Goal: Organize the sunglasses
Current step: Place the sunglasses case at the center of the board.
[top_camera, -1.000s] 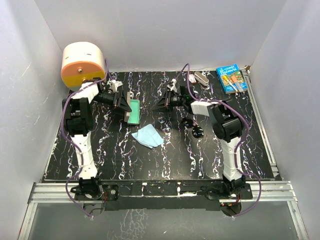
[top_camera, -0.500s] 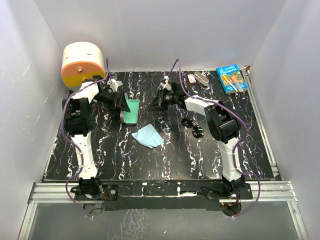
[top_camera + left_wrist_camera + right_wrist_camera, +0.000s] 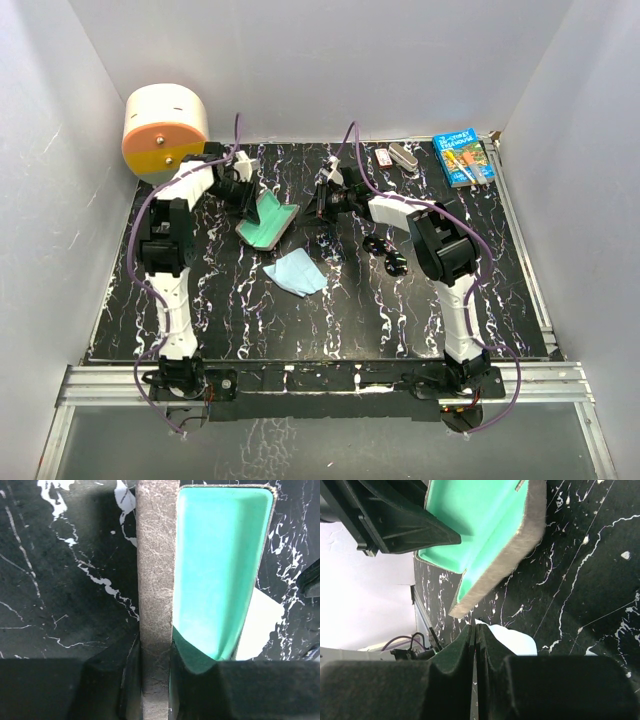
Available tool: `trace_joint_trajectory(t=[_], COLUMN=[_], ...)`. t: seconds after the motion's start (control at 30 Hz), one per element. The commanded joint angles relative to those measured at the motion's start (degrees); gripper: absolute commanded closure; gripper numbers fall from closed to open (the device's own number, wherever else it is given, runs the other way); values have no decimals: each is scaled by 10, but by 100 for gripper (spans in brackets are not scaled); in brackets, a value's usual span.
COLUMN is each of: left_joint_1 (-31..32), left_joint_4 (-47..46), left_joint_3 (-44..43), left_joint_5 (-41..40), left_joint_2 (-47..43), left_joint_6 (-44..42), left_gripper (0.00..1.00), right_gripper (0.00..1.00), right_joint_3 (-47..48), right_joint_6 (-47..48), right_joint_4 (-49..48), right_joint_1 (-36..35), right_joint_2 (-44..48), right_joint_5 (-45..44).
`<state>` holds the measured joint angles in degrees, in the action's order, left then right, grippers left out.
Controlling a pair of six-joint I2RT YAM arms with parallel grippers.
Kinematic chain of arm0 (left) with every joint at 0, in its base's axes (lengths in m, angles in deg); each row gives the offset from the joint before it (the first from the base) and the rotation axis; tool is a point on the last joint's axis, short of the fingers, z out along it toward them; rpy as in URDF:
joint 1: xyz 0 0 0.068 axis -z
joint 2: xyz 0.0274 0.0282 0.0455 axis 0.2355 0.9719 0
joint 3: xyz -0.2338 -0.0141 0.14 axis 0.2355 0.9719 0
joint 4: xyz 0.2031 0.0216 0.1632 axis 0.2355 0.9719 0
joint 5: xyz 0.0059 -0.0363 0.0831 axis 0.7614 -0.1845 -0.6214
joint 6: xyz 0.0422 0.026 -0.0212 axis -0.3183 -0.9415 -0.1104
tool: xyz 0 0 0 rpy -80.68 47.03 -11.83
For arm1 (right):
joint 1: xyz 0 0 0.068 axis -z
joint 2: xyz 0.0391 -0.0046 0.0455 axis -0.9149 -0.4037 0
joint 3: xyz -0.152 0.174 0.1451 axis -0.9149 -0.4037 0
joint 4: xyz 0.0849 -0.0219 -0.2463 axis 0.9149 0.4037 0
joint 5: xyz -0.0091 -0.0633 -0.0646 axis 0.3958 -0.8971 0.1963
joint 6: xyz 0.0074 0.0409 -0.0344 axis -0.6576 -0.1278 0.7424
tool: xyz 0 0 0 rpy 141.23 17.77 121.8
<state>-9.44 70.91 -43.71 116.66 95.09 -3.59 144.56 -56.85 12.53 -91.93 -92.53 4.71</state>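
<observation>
My left gripper [image 3: 156, 652] is clamped on the grey-brown wall of the case [image 3: 220, 570]; its wrist view shows this up close. My right gripper [image 3: 475, 632] has its fingers pressed together on nothing, just beside the case. Only the overhead view shows the sunglasses [image 3: 386, 254], to the right of that right hand's fingers.

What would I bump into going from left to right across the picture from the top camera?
round orange box → open glasses case → sunglasses → blue book
</observation>
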Motion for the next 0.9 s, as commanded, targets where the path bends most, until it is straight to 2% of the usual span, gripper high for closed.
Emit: trace_joint_trajectory(t=[0.0, 0.2, 0.53, 0.7, 0.87], left_joint_1=[26, 63, 129, 136, 138], left_joint_4=[-2, -7, -31, -56, -154], left_joint_3=[-4, -24, -73, -49, 40], left_joint_5=[-60, -147, -323, -321, -324], left_joint_2=[-68, -83, -88, -84, -119], left_joint_6=[-5, -20, -123, -185, -262], left_gripper=[86, 100, 100, 100, 100], right_gripper=[92, 92, 92, 92, 92], right_joint_3=[5, 2, -4, -17, -16], right_joint_6=[14, 14, 17, 21, 56], right_joint_4=[-15, -15, -15, -14, 29], right_joint_1=[-1, -1, 0, 11, 23], right_joint_2=[14, 16, 21, 33, 55], right_joint_5=[-7, -11, -13, -9, -22])
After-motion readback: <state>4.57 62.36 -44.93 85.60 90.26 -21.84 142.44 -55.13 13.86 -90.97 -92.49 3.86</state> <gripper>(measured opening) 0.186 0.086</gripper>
